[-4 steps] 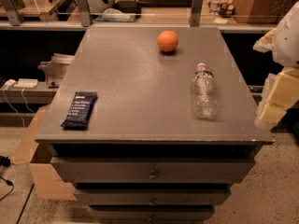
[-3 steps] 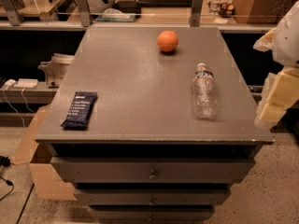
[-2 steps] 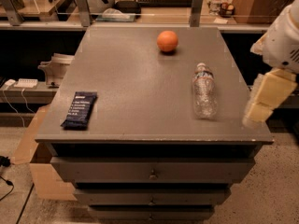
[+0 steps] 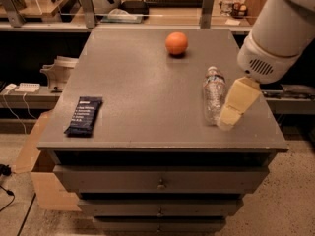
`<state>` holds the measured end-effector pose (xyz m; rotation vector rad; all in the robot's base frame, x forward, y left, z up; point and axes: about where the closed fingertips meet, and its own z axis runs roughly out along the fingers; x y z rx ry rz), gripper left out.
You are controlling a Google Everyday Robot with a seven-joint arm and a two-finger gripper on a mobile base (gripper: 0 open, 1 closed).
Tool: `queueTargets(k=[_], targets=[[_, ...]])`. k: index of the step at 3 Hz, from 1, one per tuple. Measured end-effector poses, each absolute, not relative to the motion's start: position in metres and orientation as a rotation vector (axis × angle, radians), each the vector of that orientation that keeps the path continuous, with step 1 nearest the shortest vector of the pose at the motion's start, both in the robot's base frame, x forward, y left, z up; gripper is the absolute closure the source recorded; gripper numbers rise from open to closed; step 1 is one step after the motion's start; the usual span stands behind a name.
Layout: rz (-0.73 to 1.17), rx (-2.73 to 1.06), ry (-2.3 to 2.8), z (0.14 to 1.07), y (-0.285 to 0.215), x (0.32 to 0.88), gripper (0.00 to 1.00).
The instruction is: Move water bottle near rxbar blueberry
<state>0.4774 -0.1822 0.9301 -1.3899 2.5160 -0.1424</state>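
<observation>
Over the grey table, the gripper slants down just beside the water bottle; grip unclear.

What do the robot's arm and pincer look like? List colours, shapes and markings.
The arm is a rounded white shell with a patch of small dark vent holes. The pincer, over the right side of the grey table, is pale cream-yellow, blocky and tapering. No cables show.

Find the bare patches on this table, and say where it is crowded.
Widest bare patch: the middle of the table, between bar and bottle. Also free: the far-left corner behind the bar. Crowded: the right edge, where the gripper hangs beside the bottle.
</observation>
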Motion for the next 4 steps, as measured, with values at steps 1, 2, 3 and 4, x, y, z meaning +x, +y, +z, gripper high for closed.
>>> queueTargets(k=[1,2,3,4], targets=[[-0.172,-1.287,2.556,0.929,-0.176,0.498,0.00],[-0.141,-1.240,2.570,0.926,-0.165,0.513,0.00],[-0.064,-1.220,2.584,0.915,-0.149,0.524,0.00],[-0.020,-1.156,2.592,0.901,-0.146,0.536,0.00]])
